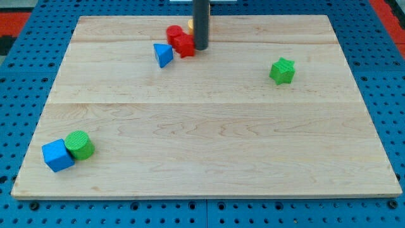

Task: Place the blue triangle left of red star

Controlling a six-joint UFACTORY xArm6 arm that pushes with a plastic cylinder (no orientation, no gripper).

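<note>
There are no jaws on this arm to spread or pinch: it ends in a plain dark rod, and my tip (pixel 200 48) rests on the board in the upper middle of the frame.

Nearest, in the lower left corner of the wooden board (pixel 209 158), a blue cube (pixel 57 155) and a green cylinder (pixel 80 145) sit touching, well apart from the work and apparently no part of it. Farther up, right of centre, a green star (pixel 282 70) stands alone.

Farthest, at the upper middle, lies the cluster that matters. The blue triangle (pixel 162 54) sits just left of the red star (pixel 184 45), very near or touching it, but I judge the task not yet done. My tip stands just right of the red star, seemingly against it, a spot suited to steadying or nudging from that side.

A second red block (pixel 173 32) sits behind the star; its shape is hard to make out. An orange-yellow block (pixel 190 27) is mostly hidden behind the rod, and the rod itself is cut off at the frame's top.
</note>
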